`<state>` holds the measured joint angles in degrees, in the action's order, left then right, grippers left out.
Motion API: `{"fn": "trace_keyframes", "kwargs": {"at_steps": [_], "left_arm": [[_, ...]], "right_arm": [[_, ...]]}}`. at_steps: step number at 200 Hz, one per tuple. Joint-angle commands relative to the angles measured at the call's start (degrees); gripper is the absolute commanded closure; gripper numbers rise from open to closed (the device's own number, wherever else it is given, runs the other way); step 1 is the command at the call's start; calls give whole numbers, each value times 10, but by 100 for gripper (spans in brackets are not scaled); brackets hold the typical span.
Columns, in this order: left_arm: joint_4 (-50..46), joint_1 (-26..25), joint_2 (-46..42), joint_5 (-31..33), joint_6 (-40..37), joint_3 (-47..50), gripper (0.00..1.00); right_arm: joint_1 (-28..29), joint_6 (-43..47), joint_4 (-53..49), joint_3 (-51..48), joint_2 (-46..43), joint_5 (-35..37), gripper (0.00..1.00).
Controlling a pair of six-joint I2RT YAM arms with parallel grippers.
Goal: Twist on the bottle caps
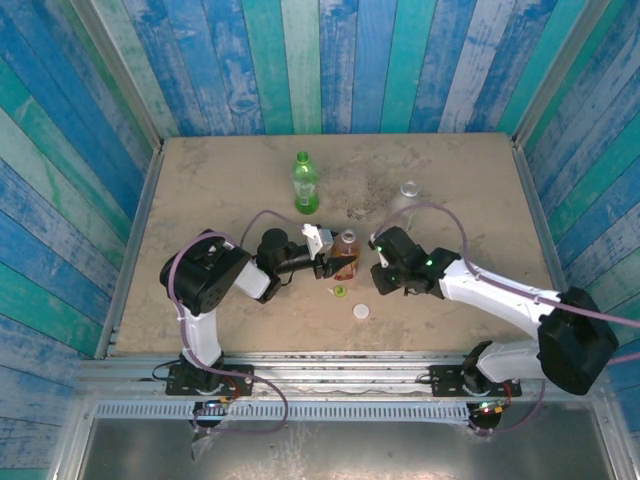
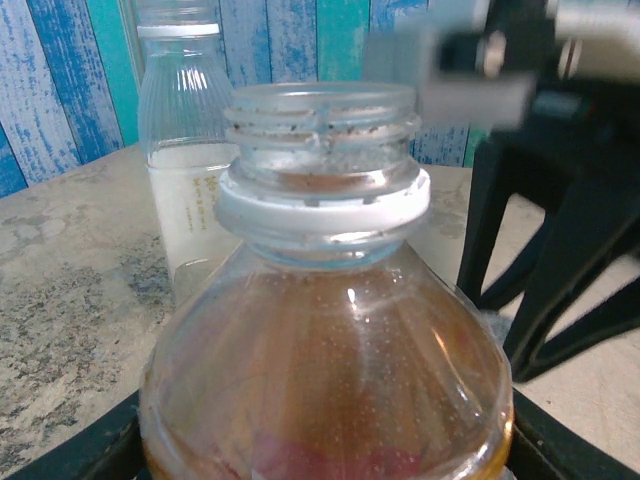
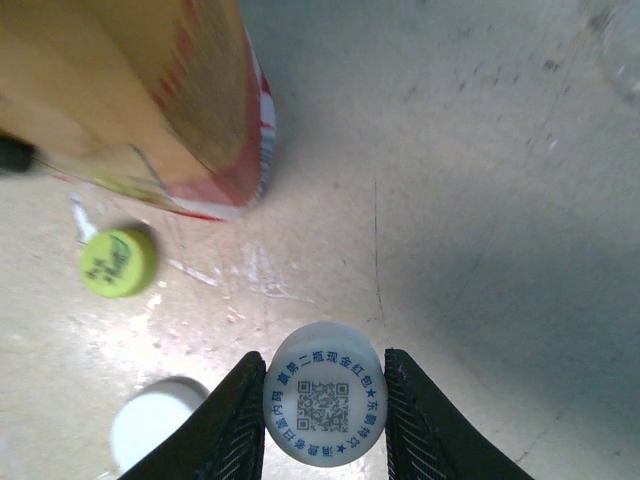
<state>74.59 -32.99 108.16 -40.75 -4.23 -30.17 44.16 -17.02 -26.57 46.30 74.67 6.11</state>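
Right wrist view: your right end effector (image 3: pixel 325 372) is closed narrow on a printed white cap (image 3: pixel 325 408). It pinches the cap by the rim btwn both fingers, low ctr of frame, w/ the blue-printed face toward the lens. Can't tell if that face is the top or the inside. A rim grip leaves the cap free to go down onto a neck and turn. The amber bottle (image 3: pixel 150 100) w/ red label sits upper left. A yellow-green cap (image 3: pixel 118 262) and a plain white cap (image 3: pixel 155 435) lie loose on the desk (image 3: pixel 480 200) at left, near each other.

Top view, mid-frame: left end effector (image 1: pixel 337 262) is clamped on the amber bottle's body, prob. to keep it upright and stop it spinning while you thread. Left wrist view shows the neck bare, threads exposed.

Green bottle (image 1: pixel 305 185) and clear bottle (image 1: pixel 408 192) stand higher in the frame, well apart, waiting. Next, I'd judge: set the cap square over the neck before twisting.
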Motion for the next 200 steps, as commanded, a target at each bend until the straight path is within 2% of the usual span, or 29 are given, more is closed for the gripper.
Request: {"fn": "trace_keyframes", "kwargs": {"at_steps": [1,38,97,145,200], "left_arm": [[-84,4,9,8,-19,6,40],[-86,3,13,3,-18,5,40],[-92,4,18,-1,-21,3,41],[-89,4,19,-4,-19,5,42],[-90,5,21,-2,-20,5,42]], "right_arm": [[7,-2,-98,49,-10,-4,67],[29,14,-150,137,-1,-10,67],[60,44,-184,259,43,23,67],[63,79,-183,315,99,32,67],[56,76,-175,336,135,68,67]]}}
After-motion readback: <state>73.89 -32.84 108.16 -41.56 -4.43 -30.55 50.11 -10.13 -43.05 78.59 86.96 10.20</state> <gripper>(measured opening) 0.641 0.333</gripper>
